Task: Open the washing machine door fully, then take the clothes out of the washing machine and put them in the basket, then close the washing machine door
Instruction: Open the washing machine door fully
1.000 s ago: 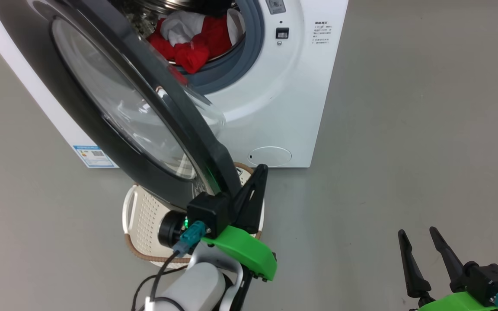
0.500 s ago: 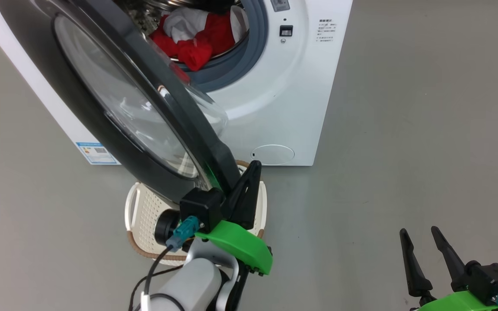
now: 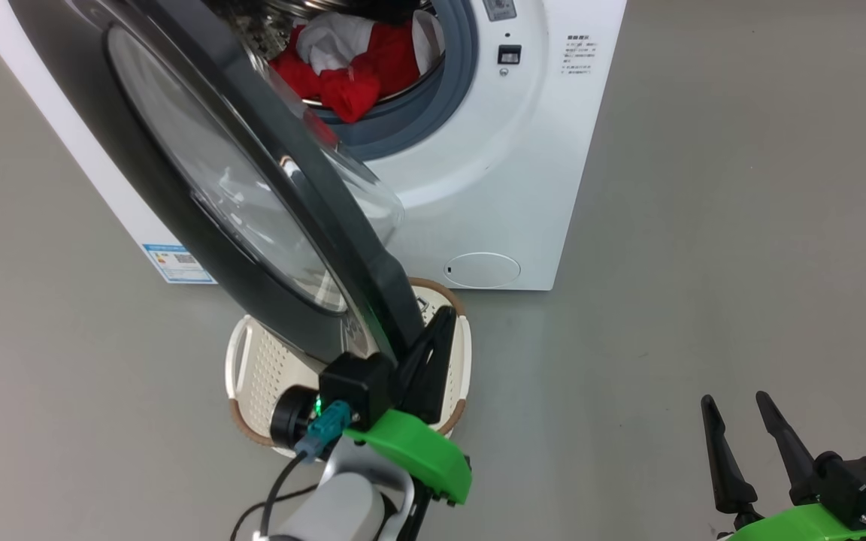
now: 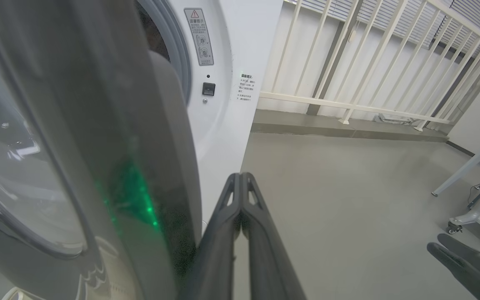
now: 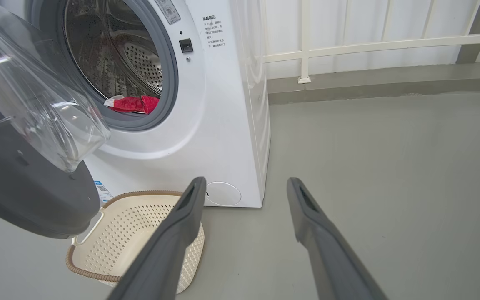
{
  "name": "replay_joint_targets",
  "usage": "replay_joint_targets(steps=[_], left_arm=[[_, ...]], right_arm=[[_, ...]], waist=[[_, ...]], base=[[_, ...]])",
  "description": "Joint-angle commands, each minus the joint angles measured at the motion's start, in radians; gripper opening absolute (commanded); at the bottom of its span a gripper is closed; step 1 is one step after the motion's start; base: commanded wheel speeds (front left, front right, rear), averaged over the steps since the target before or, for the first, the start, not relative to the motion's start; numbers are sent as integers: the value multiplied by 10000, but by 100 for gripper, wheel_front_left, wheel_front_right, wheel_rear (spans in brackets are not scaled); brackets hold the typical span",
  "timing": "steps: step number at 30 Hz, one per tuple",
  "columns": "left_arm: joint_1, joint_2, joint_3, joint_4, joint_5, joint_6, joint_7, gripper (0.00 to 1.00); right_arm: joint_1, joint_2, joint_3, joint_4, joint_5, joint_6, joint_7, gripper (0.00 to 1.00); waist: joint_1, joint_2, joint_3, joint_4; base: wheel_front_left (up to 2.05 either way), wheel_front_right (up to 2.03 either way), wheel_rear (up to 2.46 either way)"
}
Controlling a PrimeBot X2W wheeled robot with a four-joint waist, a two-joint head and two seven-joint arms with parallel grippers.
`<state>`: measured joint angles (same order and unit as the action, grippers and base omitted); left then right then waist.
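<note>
The door (image 3: 207, 203) is being found part-way open, swung out leftward from the machine (image 3: 493, 173), with its lower rim hanging over the basket (image 3: 260, 372). The basket is being kept on the floor just before the machine's front, and nothing is being carried in it. The clothes (image 3: 350, 71) are being left in the drum mouth, with a red fold lying on the grey gasket.

The left gripper (image 3: 442, 323) is being presented with its fingers pressed together and nothing between them. It is being laid along the door's inner edge, near the lowest part of the rim. Actual contact is not being confirmed: in the left wrist view the fingers are being shown just beside the rim. The right gripper (image 3: 735, 404) is being held with its fingers apart and empty, low at the right, well apart from door and basket.

Judgement: the first step, opening the door fully, is being carried out and is not yet completed. A further outward sweep against the inner edge is being called for, until the basket and drum mouth are being left uncovered. A push rather than a grip is being relied on, so slipping off the rim is being noted as the risk.
</note>
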<state>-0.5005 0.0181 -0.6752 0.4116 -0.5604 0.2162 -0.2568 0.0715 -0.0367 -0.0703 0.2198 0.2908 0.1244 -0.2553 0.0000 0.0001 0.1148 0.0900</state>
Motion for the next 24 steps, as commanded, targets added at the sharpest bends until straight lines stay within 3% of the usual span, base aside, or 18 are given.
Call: replay_joint_targets(steps=[1, 17, 24], left_arm=[[70, 362, 624, -69, 105, 24, -49, 0], [1322, 542, 1421, -871, 520, -74, -49, 0], [1960, 868, 1702, -1428, 615, 30, -49, 0]], right_arm=[[-392, -135, 193, -213, 45, 63, -65, 100], [-295, -135, 163, -179, 21, 63, -65, 100], [-265, -135, 154, -178, 4, 63, -65, 100]], waist=[[0, -1, -15, 20], [0, -1, -202, 238], [0, -1, -226, 335]], base=[[0, 0, 0], [0, 0, 0], [0, 0, 0]])
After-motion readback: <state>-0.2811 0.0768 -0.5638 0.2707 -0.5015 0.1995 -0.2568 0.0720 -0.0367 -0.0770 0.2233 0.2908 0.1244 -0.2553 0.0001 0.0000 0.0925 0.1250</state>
